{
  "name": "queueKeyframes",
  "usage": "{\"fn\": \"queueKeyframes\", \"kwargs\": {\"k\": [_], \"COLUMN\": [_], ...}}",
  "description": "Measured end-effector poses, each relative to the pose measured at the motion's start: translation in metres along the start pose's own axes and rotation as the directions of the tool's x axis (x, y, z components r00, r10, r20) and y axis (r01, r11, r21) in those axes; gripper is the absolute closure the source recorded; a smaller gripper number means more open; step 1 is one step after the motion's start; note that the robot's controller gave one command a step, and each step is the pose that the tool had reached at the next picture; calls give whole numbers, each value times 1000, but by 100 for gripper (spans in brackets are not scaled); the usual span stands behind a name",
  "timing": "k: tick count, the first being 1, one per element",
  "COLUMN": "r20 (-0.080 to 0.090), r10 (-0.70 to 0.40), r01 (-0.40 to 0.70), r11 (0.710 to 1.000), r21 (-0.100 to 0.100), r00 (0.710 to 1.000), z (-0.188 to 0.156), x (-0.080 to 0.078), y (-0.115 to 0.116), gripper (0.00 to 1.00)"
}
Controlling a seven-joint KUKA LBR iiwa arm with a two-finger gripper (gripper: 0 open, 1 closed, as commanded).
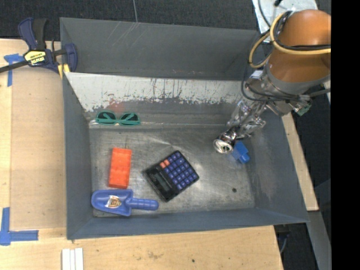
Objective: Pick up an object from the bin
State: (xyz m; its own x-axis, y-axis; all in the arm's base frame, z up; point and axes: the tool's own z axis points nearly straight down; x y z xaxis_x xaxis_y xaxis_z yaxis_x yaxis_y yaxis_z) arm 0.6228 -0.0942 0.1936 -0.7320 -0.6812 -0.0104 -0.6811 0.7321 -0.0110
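Observation:
My gripper (245,122) hangs low over the right side of the bin, near the back wall, slanting down to the left. Right at its lower end lies a small shiny silver round thing (223,145); whether it touches the gripper cannot be made out. A small blue plastic piece (241,153) lies just beside it on the bin floor, below the gripper. Farther left, in the middle of the floor, a black calculator with blue keys (172,175) lies at an angle.
An orange block (120,167) lies at the left, with a blue handled scoop-like tool (121,202) in front of it. Green toy glasses (117,118) rest against the back wall at the left. The arm's orange cover sits above the bin's right rim.

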Motion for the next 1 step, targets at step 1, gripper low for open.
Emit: {"fn": "queueKeyframes", "kwargs": {"k": [1], "r20": [-9], "r10": [-147], "r01": [147], "r11": [989], "r21": [-16], "r00": [989], "z": [-39], "x": [1], "y": [15], "gripper": [100]}}
